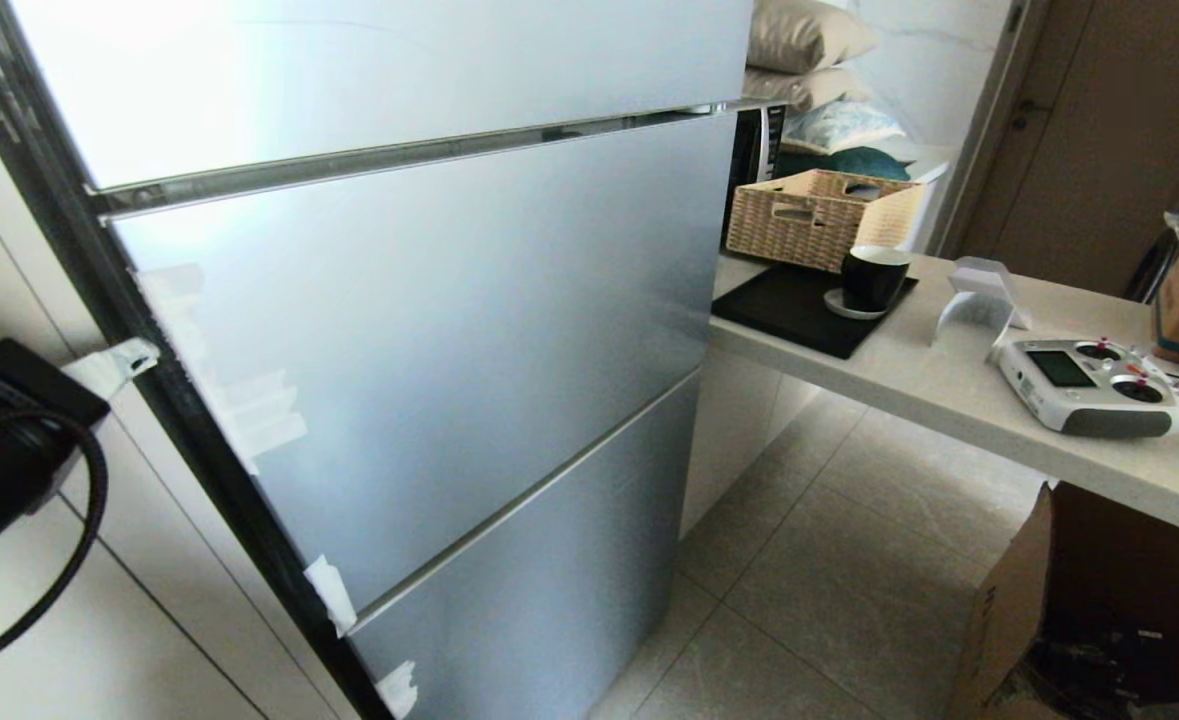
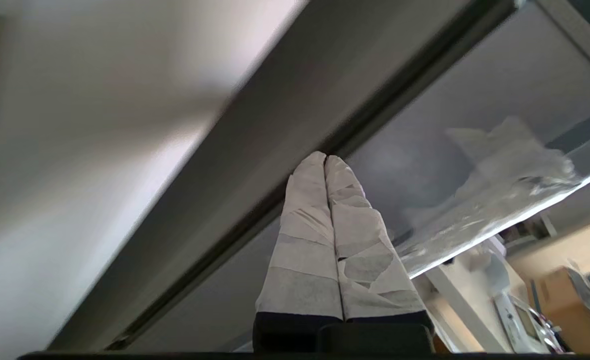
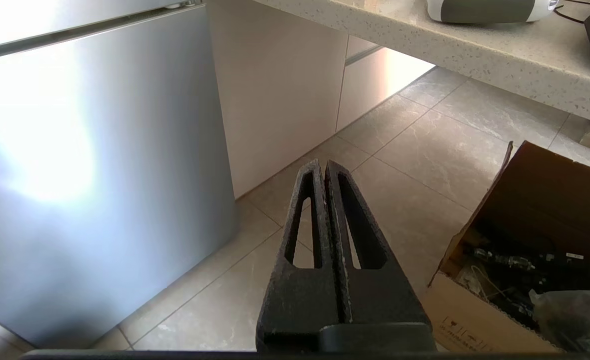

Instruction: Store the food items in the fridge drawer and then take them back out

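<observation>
Head view: a tall silver-grey metal fridge [image 1: 429,330] with all its doors closed fills the frame from 9 to 1 o'clock, with white tape scraps [image 1: 259,420] stuck along its left edge. The left arm's black wrist and cable [image 1: 9,450] show at 9 o'clock, close to that edge. At 2 o'clock a pale speckled stone counter [image 1: 949,385] carries a woven wicker basket [image 1: 814,215], a black flat tray [image 1: 799,305] with a dark glossy mug [image 1: 874,277] at its corner, and a white handheld radio controller [image 1: 1094,385]. At 4 o'clock an open brown cardboard box [image 1: 1039,600] stands on the grey tiled floor [image 1: 829,560]. The red food items and the clear fridge drawer show in no view.

Left wrist view: the left gripper [image 2: 326,159], its fingers wrapped in white tape, is pressed together and grips nothing; its tips lie at the dark seam along the fridge door's edge. At 3 o'clock a crumpled tape scrap [image 2: 510,155] clings to the door.

Right wrist view: the black right gripper [image 3: 323,164] has its fingers together with nothing between them, pointing nearly level, with the floor beyond. The fridge's side is at 9 o'clock, the cardboard box at 4 o'clock, the counter at 1 o'clock.
</observation>
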{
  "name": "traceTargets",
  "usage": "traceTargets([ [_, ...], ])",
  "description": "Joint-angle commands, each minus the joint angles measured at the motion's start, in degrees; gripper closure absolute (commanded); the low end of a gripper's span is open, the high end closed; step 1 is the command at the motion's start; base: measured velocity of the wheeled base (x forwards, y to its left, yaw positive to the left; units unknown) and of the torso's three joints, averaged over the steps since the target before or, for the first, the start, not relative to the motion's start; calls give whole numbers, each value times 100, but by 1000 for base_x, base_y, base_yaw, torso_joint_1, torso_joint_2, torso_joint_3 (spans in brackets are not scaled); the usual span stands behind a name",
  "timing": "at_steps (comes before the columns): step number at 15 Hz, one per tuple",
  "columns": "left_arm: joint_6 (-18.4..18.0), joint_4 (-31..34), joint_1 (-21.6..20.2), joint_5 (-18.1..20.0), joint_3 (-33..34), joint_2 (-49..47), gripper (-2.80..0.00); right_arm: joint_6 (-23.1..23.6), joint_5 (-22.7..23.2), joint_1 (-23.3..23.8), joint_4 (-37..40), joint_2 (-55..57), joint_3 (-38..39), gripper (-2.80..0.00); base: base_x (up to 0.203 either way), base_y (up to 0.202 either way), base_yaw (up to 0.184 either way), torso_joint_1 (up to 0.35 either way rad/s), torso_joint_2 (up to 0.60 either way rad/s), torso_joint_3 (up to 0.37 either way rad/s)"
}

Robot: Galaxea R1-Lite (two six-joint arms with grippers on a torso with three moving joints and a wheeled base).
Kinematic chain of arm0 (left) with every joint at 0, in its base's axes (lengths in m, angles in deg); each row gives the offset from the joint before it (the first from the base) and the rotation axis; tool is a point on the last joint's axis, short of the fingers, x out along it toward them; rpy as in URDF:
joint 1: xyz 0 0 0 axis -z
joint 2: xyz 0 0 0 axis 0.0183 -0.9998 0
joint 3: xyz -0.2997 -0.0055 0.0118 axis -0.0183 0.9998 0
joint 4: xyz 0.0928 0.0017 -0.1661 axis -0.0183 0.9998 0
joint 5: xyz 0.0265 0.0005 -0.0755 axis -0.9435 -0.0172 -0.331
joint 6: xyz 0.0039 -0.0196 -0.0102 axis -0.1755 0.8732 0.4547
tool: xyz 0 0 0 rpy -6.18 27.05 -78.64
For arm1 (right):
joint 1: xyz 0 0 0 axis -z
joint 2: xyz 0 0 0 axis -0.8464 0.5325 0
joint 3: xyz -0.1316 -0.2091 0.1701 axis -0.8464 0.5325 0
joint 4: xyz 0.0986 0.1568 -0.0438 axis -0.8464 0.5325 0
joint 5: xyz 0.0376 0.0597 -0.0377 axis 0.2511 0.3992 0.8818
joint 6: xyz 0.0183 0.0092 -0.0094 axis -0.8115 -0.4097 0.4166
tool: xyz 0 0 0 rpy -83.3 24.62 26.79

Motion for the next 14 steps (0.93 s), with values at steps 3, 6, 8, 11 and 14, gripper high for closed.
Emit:
traceTargets([
  [3, -7, -36, 131, -12, -264, -261, 0, 2, 4, -2, -1, 7, 0, 0, 0, 0, 0, 0, 0, 0],
  [6, -19, -36, 178, -21, -339, -298, 0, 2, 4, -2, -1, 7, 0, 0, 0, 0, 0, 0, 0, 0],
  [8, -25, -36, 337, -29, -362, -290, 0, 2, 4, -2, -1, 7, 0, 0, 0, 0, 0, 0, 0, 0],
  [11, -28, -36, 539, -30, -337, -281, 0, 2, 4, -2, -1, 7, 0, 0, 0, 0, 0, 0, 0, 0],
  [14, -54, -28, 623, -13, -278, -272, 0, 2, 4, -2, -1, 7, 0, 0, 0, 0, 0, 0, 0, 0],
])
